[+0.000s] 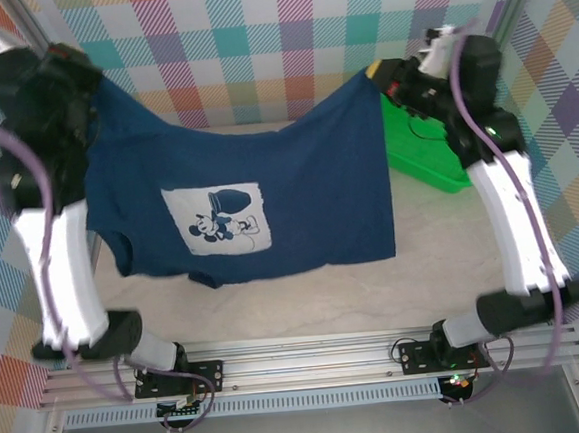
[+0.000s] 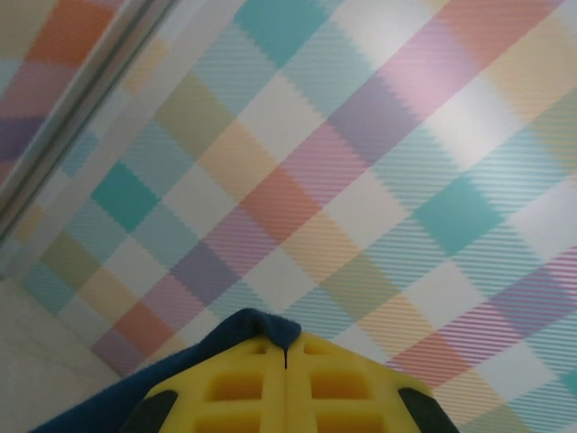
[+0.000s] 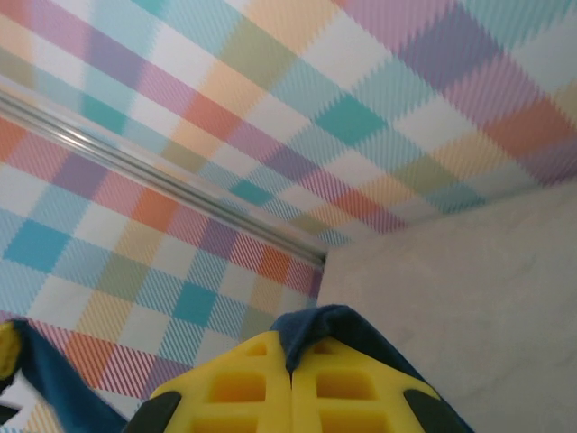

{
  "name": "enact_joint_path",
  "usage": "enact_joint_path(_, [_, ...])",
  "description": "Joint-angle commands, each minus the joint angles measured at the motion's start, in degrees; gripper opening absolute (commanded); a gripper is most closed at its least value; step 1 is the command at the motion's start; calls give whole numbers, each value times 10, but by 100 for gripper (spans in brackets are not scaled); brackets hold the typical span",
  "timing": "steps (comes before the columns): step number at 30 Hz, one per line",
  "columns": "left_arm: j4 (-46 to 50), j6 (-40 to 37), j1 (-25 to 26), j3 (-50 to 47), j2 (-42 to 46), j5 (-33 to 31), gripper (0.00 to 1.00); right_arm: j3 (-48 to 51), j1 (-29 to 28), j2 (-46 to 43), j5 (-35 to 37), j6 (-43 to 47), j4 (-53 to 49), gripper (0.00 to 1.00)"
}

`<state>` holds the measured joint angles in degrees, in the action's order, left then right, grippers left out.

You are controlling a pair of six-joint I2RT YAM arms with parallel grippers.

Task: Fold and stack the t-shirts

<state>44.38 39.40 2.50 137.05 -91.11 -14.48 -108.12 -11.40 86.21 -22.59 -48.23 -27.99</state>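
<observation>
A dark navy t-shirt point(image 1: 266, 178) with a white cartoon print point(image 1: 217, 220) hangs spread out above the table, held up by two corners. My left gripper point(image 1: 87, 87) is shut on its upper left corner; in the left wrist view the yellow fingers point(image 2: 243, 388) pinch a navy fold point(image 2: 257, 329). My right gripper point(image 1: 384, 74) is shut on the upper right corner; the right wrist view shows navy cloth point(image 3: 334, 329) caught between the yellow fingers point(image 3: 343, 383). The shirt sags in the middle, and its lower edge hangs near the table.
A bright green basket point(image 1: 420, 151) sits at the back right, partly behind the shirt and the right arm. Plaid walls point(image 1: 256, 49) close in the back and sides. The pale tabletop point(image 1: 306, 300) lies below the shirt, with the arm bases on the rail point(image 1: 311, 365) in front.
</observation>
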Motion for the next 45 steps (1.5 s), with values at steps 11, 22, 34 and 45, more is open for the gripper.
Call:
enact_joint_path(11, [-42, 84, -127, 216, -207, 229, 0, -450, -9, 332, -54, -43, -72, 0])
enact_joint_path(22, [-54, 16, -139, -22, 45, 235, 0, -395, 22, 293, -73, -59, -40, 0])
enact_joint_path(34, [-12, 114, -42, -846, 431, 219, 0, 319, -43, 81, -47, -33, 30, 0])
enact_joint_path(45, [-31, 274, 80, -1108, 475, 206, 0, 443, -87, 162, 94, 13, -79, 0])
